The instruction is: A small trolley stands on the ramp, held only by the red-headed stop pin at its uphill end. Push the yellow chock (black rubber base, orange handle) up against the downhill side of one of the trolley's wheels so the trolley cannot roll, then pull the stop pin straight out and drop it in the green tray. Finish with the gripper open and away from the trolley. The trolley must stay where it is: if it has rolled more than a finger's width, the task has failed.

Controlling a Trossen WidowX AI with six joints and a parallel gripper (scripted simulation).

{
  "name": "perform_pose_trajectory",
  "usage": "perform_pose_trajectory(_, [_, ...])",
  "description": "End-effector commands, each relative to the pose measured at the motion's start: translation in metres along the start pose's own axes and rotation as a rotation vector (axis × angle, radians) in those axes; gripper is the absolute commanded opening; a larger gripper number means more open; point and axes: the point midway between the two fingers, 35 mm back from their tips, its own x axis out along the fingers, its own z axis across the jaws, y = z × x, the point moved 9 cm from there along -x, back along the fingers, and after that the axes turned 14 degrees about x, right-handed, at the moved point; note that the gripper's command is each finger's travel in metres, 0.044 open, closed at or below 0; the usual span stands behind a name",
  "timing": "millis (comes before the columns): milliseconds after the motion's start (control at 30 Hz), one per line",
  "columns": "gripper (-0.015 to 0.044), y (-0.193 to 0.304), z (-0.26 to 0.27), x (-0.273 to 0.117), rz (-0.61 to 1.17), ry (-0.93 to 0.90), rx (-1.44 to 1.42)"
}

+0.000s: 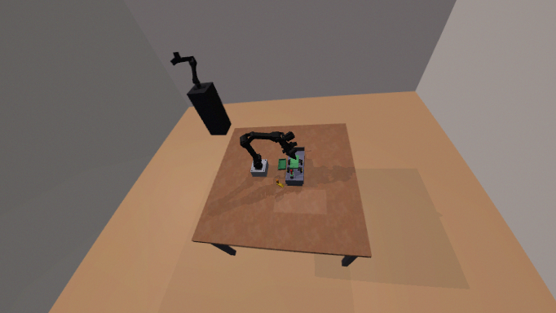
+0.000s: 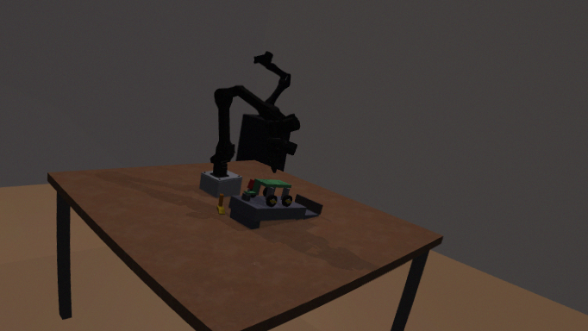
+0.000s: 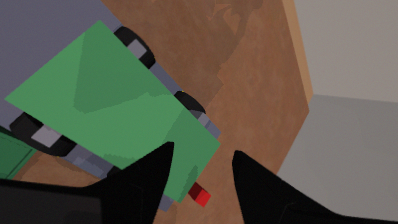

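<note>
Gripper (image 1: 294,157) (image 2: 274,171) (image 3: 203,152): fingers partly spread, nothing between them; positioned above trolley (image 1: 294,161) (image 2: 273,183) (image 3: 115,107). Trolley: on ramp (image 1: 294,178) (image 2: 280,213) (image 3: 35,35). Stop pin (image 1: 291,171) (image 2: 252,184) (image 3: 201,195): red head visible at trolley's uphill end. Yellow chock (image 1: 280,184) (image 2: 221,210): on table (image 1: 281,226) (image 2: 259,267) (image 3: 260,90), beside ramp, apart from wheels. Green tray (image 1: 282,159) (image 3: 20,162): between arm base (image 1: 259,174) (image 2: 221,188) and ramp.

Brown surface (image 1: 244,220) (image 2: 194,241) (image 3: 270,75) carried on dark legs (image 1: 350,260) (image 2: 64,259). Paler rectangular patch (image 1: 300,201) seen on it, top view. Black column (image 1: 209,110) (image 2: 251,140) placed off one corner; bent black second arm (image 1: 195,71) (image 2: 282,84) mounted on top. Tan floor (image 1: 122,228) (image 2: 26,233) bounded by grey walls (image 1: 285,49) (image 2: 431,108) (image 3: 350,45). Broad shadow (image 1: 399,228) cast on floor, right side of top view.
</note>
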Motion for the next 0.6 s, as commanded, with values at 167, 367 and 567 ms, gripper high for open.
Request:
perform_pose_trajectory(167, [0.019,0.038,-0.042,0.017,0.098,-0.083,-0.046])
perform_pose_trajectory(367, [0.019,0.063,-0.057,0.026,0.151,-0.151,-0.092])
perform_pose_trajectory(567, [0.019,0.1,-0.065,0.039,0.224,-0.289,-0.205])
